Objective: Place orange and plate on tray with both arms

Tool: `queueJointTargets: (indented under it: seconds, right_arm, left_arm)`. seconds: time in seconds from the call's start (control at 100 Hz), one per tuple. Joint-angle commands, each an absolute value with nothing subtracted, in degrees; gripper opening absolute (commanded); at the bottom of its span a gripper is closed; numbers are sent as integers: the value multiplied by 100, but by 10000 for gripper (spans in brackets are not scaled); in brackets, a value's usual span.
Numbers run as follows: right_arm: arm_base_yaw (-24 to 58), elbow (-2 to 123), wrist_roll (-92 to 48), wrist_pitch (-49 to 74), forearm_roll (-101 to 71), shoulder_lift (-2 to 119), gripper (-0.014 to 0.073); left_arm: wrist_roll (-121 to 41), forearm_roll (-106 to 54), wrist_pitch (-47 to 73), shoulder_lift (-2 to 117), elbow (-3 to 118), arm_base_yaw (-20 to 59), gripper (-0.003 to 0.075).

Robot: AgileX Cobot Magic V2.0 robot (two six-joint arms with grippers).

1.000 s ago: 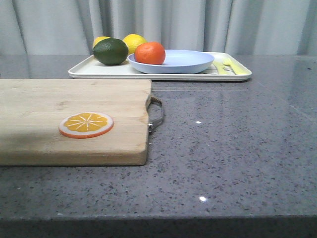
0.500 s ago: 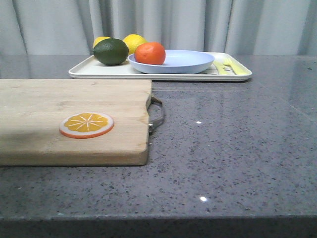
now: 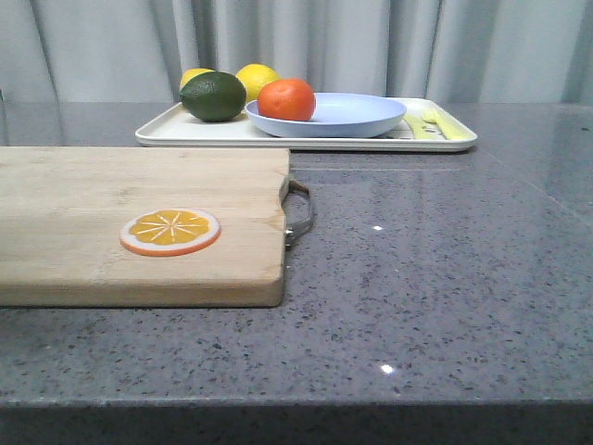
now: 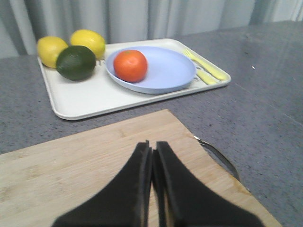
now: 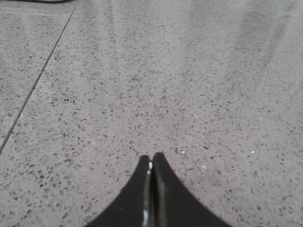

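The orange [image 3: 286,99] sits in the left part of the pale lavender-blue plate [image 3: 357,114], and the plate rests on the cream-white tray [image 3: 185,134] at the back of the table. All three also show in the left wrist view: orange [image 4: 130,65], plate [image 4: 165,71], tray [image 4: 90,94]. My left gripper [image 4: 152,145] is shut and empty above the wooden cutting board [image 4: 71,165], well short of the tray. My right gripper [image 5: 152,157] is shut and empty over bare grey countertop. Neither gripper shows in the front view.
A dark green lime [image 3: 213,96] and two yellow lemons [image 3: 258,80] lie on the tray's left part. The cutting board [image 3: 93,222] with a metal handle [image 3: 298,211] carries a flat orange slice disc [image 3: 170,231]. Grey curtains hang behind the table.
The whole front view has shifted slightly to the right. The objects keep their places relative to one another.
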State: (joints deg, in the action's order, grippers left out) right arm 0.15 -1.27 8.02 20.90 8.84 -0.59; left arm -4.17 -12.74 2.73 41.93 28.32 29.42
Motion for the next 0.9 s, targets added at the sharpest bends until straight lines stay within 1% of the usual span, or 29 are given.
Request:
queueJointTargets:
  seconds: [0.0,0.43,0.66,0.89]
  right_arm:
    - [-12,-38,766,1898,943,-135,-67]
    - [-12,-38,766,1898,943,-135,-67]
    - [-12,-38,766,1898,943,-135,-67]
    - [-12,-38,766,1898,943,-135,-67]
  left_arm:
    - [-399,-1249,-613,3975,2714,2728,-20]
    - [-399,-982,-603,2735,1529,1043,-20]
    - [-399,-826,-549,1643,754,399,-20]
    - [-399,-734,519,468,398,-191,-20]
